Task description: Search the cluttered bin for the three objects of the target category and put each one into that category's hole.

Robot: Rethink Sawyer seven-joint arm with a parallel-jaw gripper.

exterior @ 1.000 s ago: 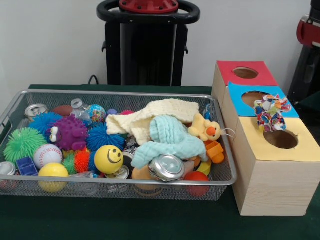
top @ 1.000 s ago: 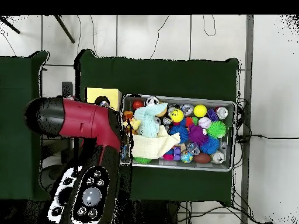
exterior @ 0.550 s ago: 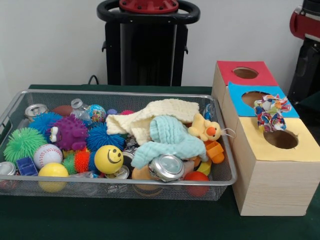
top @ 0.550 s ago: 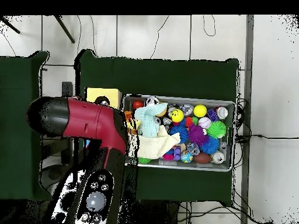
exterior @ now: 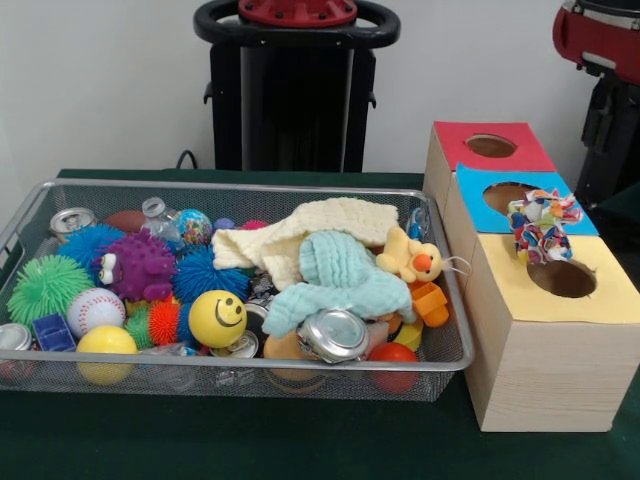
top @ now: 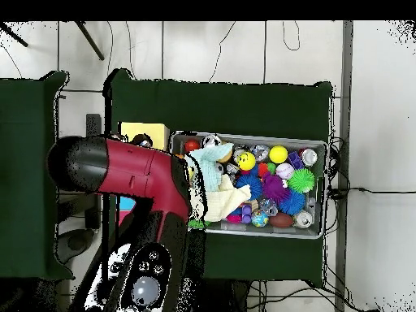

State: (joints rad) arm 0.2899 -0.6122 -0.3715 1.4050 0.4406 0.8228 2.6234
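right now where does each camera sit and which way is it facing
Front view: low, across the table, facing the wire bin and the wooden box; the red arm shows only at the top right corner.
Overhead view: above, looking straight down; the arm covers the box and the bin's edge.
Both share the bin and its toys.

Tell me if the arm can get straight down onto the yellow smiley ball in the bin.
Probably yes. The yellow smiley ball sits on top of the clutter near the bin's front wall, nothing covering it, though spiky balls crowd its sides.
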